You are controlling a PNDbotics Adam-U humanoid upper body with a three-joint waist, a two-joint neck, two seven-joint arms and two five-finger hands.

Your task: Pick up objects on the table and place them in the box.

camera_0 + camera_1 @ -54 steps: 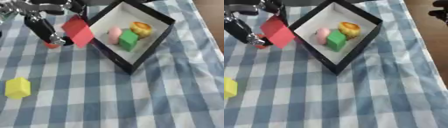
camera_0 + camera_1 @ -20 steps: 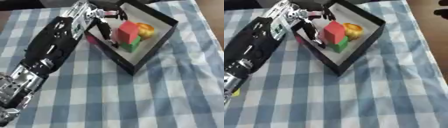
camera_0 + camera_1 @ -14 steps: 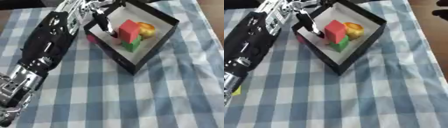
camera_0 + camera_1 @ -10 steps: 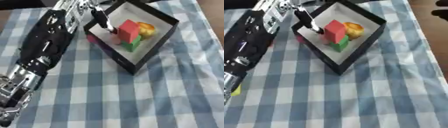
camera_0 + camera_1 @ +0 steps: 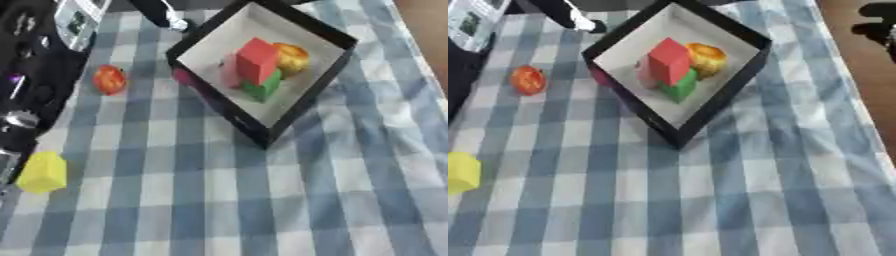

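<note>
The red block [image 5: 256, 59] lies in the box [image 5: 311, 97] on other pieces, the yellow block [image 5: 40, 172] and an orange-red thing [image 5: 109, 79] wait on the counter [image 5: 262, 200], and I cannot tell how the left hand's [image 5: 162, 12] fingers stand.

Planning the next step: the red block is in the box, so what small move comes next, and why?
Probably bring the left robot hand down to the red-orange round object: it lies nearest on the cloth outside the box; the yellow block lies farther.
</note>
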